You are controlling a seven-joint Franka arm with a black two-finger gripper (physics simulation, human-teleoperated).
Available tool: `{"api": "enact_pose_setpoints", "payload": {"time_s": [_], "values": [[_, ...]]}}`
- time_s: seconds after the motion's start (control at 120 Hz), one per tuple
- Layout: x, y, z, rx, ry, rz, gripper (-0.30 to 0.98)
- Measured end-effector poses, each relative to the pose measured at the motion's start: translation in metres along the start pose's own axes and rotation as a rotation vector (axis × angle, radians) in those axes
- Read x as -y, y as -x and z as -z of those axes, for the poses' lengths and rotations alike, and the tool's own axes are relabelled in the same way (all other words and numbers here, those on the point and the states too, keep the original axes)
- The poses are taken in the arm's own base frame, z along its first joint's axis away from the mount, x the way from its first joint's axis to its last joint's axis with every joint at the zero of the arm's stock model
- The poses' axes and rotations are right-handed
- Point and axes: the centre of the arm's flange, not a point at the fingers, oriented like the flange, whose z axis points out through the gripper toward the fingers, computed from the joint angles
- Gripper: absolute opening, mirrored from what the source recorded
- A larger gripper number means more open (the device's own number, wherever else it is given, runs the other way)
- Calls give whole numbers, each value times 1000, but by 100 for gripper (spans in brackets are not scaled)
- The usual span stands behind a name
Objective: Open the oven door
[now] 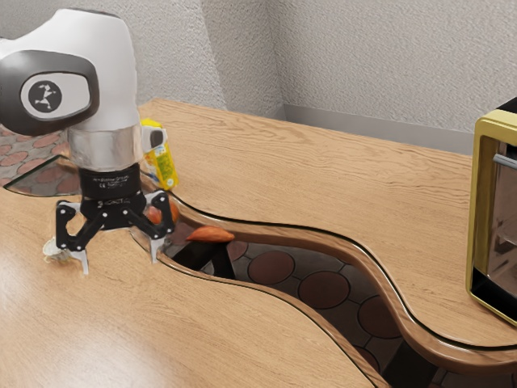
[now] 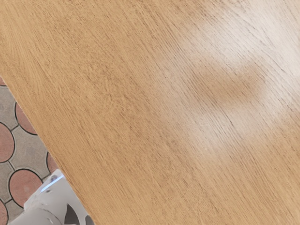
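The gripper (image 1: 119, 265) points down over the wooden table at the exterior view's left, its two fingers spread wide with nothing between them. Far across at the exterior view's right edge stands the oven (image 1: 494, 210), a box with a yellow-gold frame, partly cut off by the picture's edge. Its glassy front (image 1: 505, 214) has a grey bar handle (image 1: 506, 162) near the top. Whether the door is ajar I cannot tell. A wide gap separates gripper and oven.
A curved opening in the table (image 1: 388, 162) runs between gripper and oven, with floor tiles (image 1: 323, 288) below. Behind the gripper are a yellow bottle (image 1: 164, 168) and orange items (image 1: 210, 234). In the wrist view, the tabletop (image 2: 117, 93) ends beside floor tiles and the arm's white base (image 2: 49, 204).
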Motion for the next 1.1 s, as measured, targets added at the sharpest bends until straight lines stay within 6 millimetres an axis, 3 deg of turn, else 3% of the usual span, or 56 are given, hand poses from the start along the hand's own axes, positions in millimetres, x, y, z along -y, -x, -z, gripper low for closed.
{"api": "enact_pose_setpoints", "payload": {"time_s": [0.1,0.208,0.275,0.35,0.417,0.492,0.533,0.642,0.733,0.858,0.917,0.975,1.1], "values": [[-11,-8,11,-37,100,221,69],[-24,9,32,-24,203,373,69],[-38,30,39,-30,232,440,69],[-45,80,58,-85,285,524,69],[-69,110,70,-82,325,554,69],[-70,196,57,-101,420,472,69],[-80,234,56,-102,490,418,69],[-135,317,91,-45,664,251,69],[-156,372,109,-24,767,146,69],[-166,430,109,1,829,58,69],[-167,441,108,10,846,47,69],[-175,435,108,16,860,67,69],[-219,373,118,40,896,186,69]]}}
